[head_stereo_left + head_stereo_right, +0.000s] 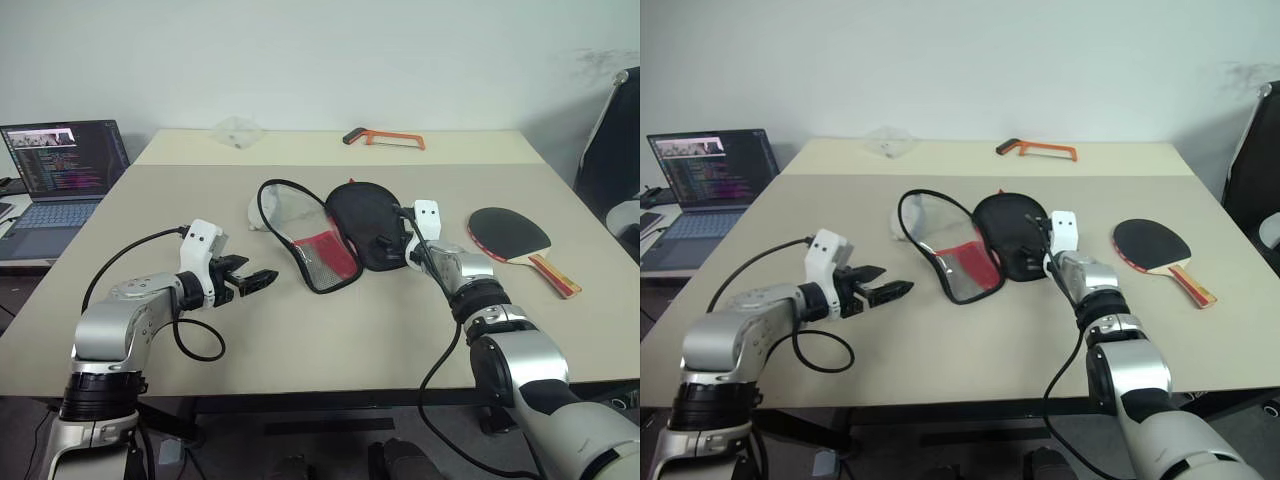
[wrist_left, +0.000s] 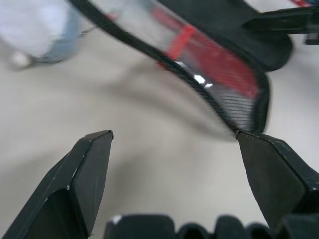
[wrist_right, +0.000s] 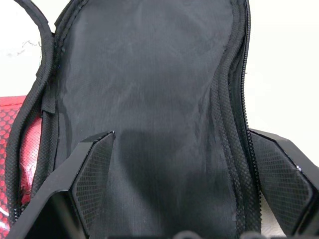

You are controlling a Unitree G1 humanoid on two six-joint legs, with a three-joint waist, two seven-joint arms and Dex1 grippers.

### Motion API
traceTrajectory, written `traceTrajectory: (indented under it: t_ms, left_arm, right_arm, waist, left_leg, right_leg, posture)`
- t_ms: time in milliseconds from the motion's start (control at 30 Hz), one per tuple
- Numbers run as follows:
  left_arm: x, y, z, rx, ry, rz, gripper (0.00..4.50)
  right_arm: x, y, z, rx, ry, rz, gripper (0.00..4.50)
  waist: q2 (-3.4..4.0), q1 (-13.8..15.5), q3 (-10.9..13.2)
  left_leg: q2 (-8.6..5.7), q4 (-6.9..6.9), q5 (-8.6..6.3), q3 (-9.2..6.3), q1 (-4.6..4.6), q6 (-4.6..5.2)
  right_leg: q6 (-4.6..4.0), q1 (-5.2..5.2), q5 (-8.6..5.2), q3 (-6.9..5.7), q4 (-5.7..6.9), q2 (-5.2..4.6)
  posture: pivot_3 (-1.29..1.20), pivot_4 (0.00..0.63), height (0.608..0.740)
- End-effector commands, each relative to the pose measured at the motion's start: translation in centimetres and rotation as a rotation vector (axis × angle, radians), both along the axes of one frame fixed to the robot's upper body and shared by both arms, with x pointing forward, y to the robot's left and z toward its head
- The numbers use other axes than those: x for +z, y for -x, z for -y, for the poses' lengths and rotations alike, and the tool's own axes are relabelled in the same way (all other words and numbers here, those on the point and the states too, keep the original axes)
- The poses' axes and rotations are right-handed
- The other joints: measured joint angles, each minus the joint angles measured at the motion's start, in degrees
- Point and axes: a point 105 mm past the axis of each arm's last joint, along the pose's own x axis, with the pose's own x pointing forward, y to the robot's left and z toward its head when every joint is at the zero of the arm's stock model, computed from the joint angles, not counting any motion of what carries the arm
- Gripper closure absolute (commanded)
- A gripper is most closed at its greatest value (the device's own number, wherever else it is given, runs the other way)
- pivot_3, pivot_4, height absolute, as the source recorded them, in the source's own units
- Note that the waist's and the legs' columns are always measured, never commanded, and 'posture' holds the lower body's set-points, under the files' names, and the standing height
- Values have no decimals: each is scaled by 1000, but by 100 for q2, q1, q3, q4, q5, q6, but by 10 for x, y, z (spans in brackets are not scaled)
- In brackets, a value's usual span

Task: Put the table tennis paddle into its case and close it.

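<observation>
Nearby, a laptop (image 1: 62,180) and hacksaw (image 1: 385,137) flank the case (image 1: 335,232); both end effectors gape.

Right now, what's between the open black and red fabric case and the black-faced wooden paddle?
The right gripper, over the case's black flap; then bare table before the paddle, in the eye views.

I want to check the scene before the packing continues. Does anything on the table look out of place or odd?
Nothing looks damaged or spilled. The case lies unzipped and spread open in two halves, mesh lining up. The table tennis paddle still lies outside it, to its right, black face up. An orange-handled saw at the far edge seems unrelated.
</observation>
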Motion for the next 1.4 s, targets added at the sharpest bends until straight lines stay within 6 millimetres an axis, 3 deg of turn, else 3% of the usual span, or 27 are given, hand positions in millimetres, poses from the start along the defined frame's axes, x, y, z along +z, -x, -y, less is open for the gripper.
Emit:
traceTrajectory:
  t_ms: [33, 367, 600, 967, 1167, 1400]
  left_arm:
    - [11, 3, 0, 1, 2, 42, 161]
    - [11, 0, 2, 7, -2, 46, 161]
    - [7, 2, 8, -6, 5, 35, 161]
    - [5, -1, 12, -15, 2, 31, 161]
    - [4, -3, 16, -26, 4, 30, 161]
    - [4, -4, 15, -25, -3, 31, 161]
  right_arm:
    - [6, -2, -1, 3, -2, 22, 903]
    - [4, -5, 7, -112, -50, -18, 4388]
    - [5, -6, 33, -305, -51, -31, 4452]
    - [4, 10, 76, -604, -86, -67, 4452]
    - [10, 14, 49, -489, -101, -63, 4452]
    - [7, 16, 44, -458, -99, -77, 4452]
  waist:
    - [0, -1, 0]
    - [0, -11, 0]
    - [0, 18, 0]
    - [0, 51, 0]
    - [0, 15, 0]
    - [0, -2, 0]
  left_leg:
    - [0, 0, 0, 0, 1, 0]
    - [2, 0, 0, 1, 1, 0]
    - [1, 3, 1, 0, 1, -1]
    - [-3, 0, 1, -8, -6, -2]
    - [-2, 0, 1, -5, -4, -1]
    - [3, -2, 1, -4, -1, 0]
  right_leg:
    - [0, 0, 0, 0, 1, 0]
    - [-2, 0, 1, 1, 0, 3]
    - [-2, 3, 1, 1, 0, 2]
    - [-2, 4, 1, -7, -6, -3]
    - [-2, 4, 1, -5, -4, 0]
    - [-2, 3, 0, -4, -3, 6]
  posture:
    - [0, 150, 740]
    - [0, 150, 740]
    - [0, 150, 740]
    - [0, 150, 740]
    - [0, 150, 740]
    - [0, 150, 740]
